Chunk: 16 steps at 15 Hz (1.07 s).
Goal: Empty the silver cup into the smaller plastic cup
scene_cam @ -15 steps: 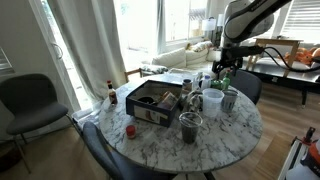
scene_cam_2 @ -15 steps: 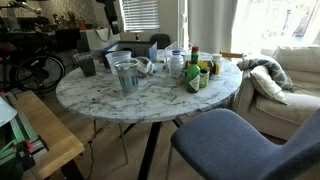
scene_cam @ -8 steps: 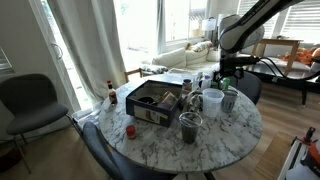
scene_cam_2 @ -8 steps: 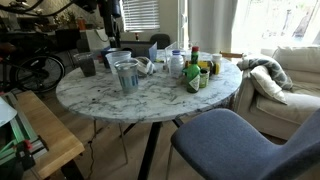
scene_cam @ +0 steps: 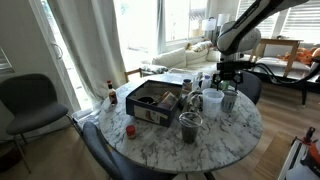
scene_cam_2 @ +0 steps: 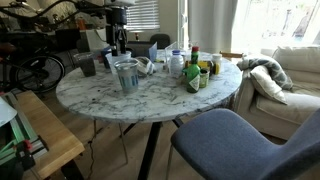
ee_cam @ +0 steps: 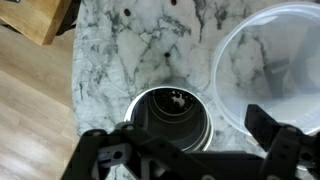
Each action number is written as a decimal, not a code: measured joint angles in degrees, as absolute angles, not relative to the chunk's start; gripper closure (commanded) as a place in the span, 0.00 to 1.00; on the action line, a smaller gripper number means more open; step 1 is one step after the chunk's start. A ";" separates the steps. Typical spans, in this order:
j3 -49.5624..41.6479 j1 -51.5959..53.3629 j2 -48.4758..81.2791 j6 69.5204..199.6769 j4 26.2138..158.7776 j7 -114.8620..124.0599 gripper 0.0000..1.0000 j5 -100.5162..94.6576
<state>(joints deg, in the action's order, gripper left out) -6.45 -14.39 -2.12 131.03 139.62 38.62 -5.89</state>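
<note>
The silver cup (ee_cam: pixel 170 125) stands upright near the table edge, right under my gripper (ee_cam: pixel 190 148). It also shows in both exterior views (scene_cam: pixel 230 98) (scene_cam_2: pixel 126 75). The gripper (scene_cam: pixel 224 82) (scene_cam_2: pixel 119 47) is open and empty, its fingers spread to either side of the cup's rim and just above it. The wider whitish plastic cup (ee_cam: pixel 270 70) (scene_cam: pixel 212 98) stands right beside the silver cup. The smaller plastic cup (scene_cam: pixel 190 126) (scene_cam_2: pixel 86 65), dark and see-through, stands apart near the table's edge and is out of the wrist view.
A dark box (scene_cam: pixel 152 102) with items lies mid-table on the round marble table (scene_cam: pixel 160 140). Bottles (scene_cam_2: pixel 195 72) cluster nearby. A small red object (scene_cam: pixel 130 130) lies on the table. Chairs (scene_cam: pixel 30 100) (scene_cam_2: pixel 240 140) stand around it, and a wooden bench (scene_cam_2: pixel 40 130) beside it.
The arm has come down and the open gripper now hangs close over the silver cup. The cups have not moved.
</note>
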 measured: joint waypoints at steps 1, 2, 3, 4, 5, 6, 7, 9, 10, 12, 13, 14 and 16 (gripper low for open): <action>-6.82 -14.38 -1.60 131.15 139.26 38.85 0.00 -5.04; -7.15 -14.38 -1.16 131.20 138.99 39.08 0.00 -4.37; -7.49 -14.36 -0.71 131.25 138.69 39.31 0.05 -3.79; -7.81 -14.36 -0.30 131.27 138.44 39.45 0.11 -3.28; -8.15 -14.36 0.12 131.30 138.17 39.57 0.21 -2.85; -8.48 -14.35 0.49 131.36 137.95 39.78 0.23 -2.53; -8.82 -14.35 0.79 131.45 137.79 40.00 0.36 -2.28; -9.48 -14.35 1.38 131.53 137.41 40.45 0.44 -1.92; -9.75 -14.36 1.58 131.53 137.22 40.52 0.47 -1.74; -10.24 -14.36 1.87 131.53 136.84 40.53 0.44 -1.37; -10.45 -14.36 1.93 131.53 136.69 40.53 0.41 -1.17; -10.59 -14.36 1.94 131.53 136.59 40.53 0.36 -1.02; -10.71 -14.35 1.94 131.53 136.45 40.51 0.24 -0.74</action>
